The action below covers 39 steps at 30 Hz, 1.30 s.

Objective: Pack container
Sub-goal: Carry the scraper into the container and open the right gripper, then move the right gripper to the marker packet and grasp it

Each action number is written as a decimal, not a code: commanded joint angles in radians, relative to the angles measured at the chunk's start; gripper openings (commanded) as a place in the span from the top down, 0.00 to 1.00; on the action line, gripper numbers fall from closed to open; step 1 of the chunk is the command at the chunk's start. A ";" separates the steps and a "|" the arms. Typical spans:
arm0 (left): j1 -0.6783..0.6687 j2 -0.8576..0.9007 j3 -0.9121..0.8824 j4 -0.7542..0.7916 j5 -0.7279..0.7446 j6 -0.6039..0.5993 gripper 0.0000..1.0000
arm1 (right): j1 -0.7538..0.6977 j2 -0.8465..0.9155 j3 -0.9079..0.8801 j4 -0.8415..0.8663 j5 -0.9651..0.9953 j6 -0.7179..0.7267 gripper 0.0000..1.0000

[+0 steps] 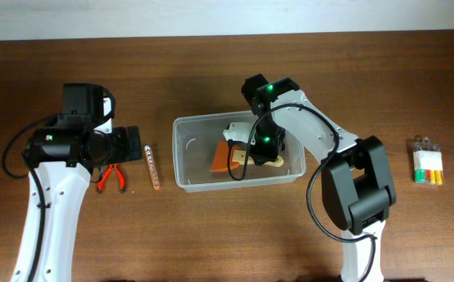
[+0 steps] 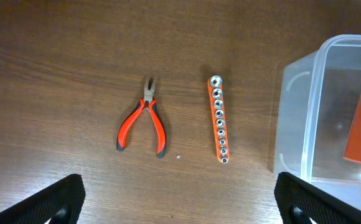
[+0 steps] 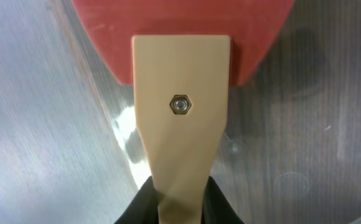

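Note:
The clear plastic container [image 1: 186, 160] stands mid-table; its left wall shows in the left wrist view [image 2: 292, 124]. My right gripper [image 1: 260, 153] is down inside it, shut on the wooden handle of a scraper [image 3: 180, 143] with an orange-red blade [image 3: 106, 37] [image 1: 221, 159]. The blade lies on the container floor. My left gripper [image 2: 177, 205] is open and empty, above the table left of the container. Red-handled pliers [image 2: 143, 121] [image 1: 111, 178] and an orange socket rail [image 2: 218, 118] [image 1: 153, 165] lie on the table in front of it.
A clear packet of small coloured items [image 1: 428, 163] lies at the far right of the table. The wooden tabletop's far edge meets a white wall along the top of the overhead view.

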 commanded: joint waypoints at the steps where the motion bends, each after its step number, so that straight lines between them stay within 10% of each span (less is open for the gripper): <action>1: 0.003 -0.006 -0.005 0.010 -0.011 0.016 0.01 | 0.004 -0.001 0.007 -0.001 -0.042 -0.013 0.71; 7: 0.003 -0.006 -0.005 0.010 -0.011 0.016 0.01 | 0.004 -0.008 0.012 -0.032 -0.037 0.014 0.34; 18: 0.003 -0.006 -0.005 0.010 -0.027 0.016 0.01 | -0.125 -0.189 0.377 -0.208 0.258 0.518 0.26; 20: 0.003 -0.006 -0.005 0.010 -0.027 0.016 0.01 | -0.217 -0.234 0.438 -0.251 0.283 0.630 0.01; 27: 0.003 -0.006 -0.005 0.011 -0.027 0.016 0.01 | -0.654 -0.357 0.488 -0.340 0.277 0.879 0.01; 39: 0.003 -0.006 -0.005 0.017 -0.026 0.016 0.01 | -1.083 -0.275 0.291 -0.225 0.199 0.682 0.01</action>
